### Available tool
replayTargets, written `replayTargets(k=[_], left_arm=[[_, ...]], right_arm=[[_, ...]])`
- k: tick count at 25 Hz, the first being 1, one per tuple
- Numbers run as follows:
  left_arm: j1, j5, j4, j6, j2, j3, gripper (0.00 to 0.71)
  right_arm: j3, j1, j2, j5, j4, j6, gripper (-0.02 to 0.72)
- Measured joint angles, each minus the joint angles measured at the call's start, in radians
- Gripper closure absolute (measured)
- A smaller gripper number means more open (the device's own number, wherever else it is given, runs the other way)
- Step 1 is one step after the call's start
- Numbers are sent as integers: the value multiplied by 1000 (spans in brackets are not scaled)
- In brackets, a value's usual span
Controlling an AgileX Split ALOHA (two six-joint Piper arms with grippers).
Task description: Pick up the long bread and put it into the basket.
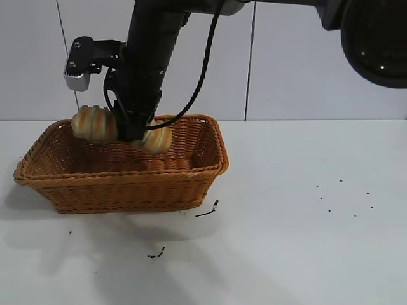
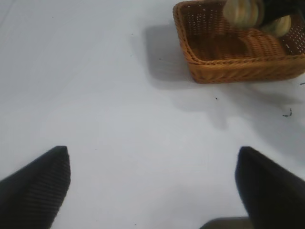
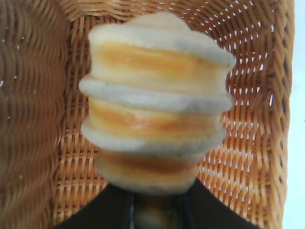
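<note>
The long bread (image 1: 94,124), tan with orange-brown crosswise stripes, hangs level at rim height over the middle of the wicker basket (image 1: 127,190). My right gripper (image 1: 132,130) reaches down from above and is shut on the loaf's middle, so both ends stick out past it. In the right wrist view the long bread (image 3: 155,109) fills the centre, pinched at my right gripper (image 3: 155,210), with the basket (image 3: 248,143) floor below. My left gripper (image 2: 152,150) is open over bare table, well away from the basket (image 2: 238,62) and long bread (image 2: 243,12).
The basket stands at the left of a white table (image 1: 305,254), near the back wall. Small dark scraps (image 1: 208,210) lie in front of the basket, and tiny specks (image 1: 343,197) dot the table's right side.
</note>
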Motion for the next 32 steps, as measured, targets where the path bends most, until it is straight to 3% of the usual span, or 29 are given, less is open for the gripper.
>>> replayTargets(k=[2,4,10,13,14,17,22,26,29,32], left_arm=[[0,0,0,0,0,0,17],[0,0,0,0,0,0,17],[0,0,0,0,0,0,17],[0,0,0,0,0,0,17],[0,0,0,0,0,0,17],[0,0,0,0,0,0,17],[0,0,0,0,0,0,17],[0,0,0,0,0,0,17],[0,0,0,0,0,0,17],[0,0,0,0,0,0,17]], right_arm=[[0,-7,0,0,15,11,107],[0,-14,0,-1,25,26,44],[0,-32,-16,-1,56,49,14],[0,-53,-52,6,88,111,14],[0,-61,-69,7,98,169,14],[-1,-87,-129,11,112,451,14],[-7,-132,-210,83,58,874,14],[-8,-195,-218,166,32,1039,14],[-8,-258,-216,192,-9,1093,14],[-8,-338,-216,192,-46,1098,14]])
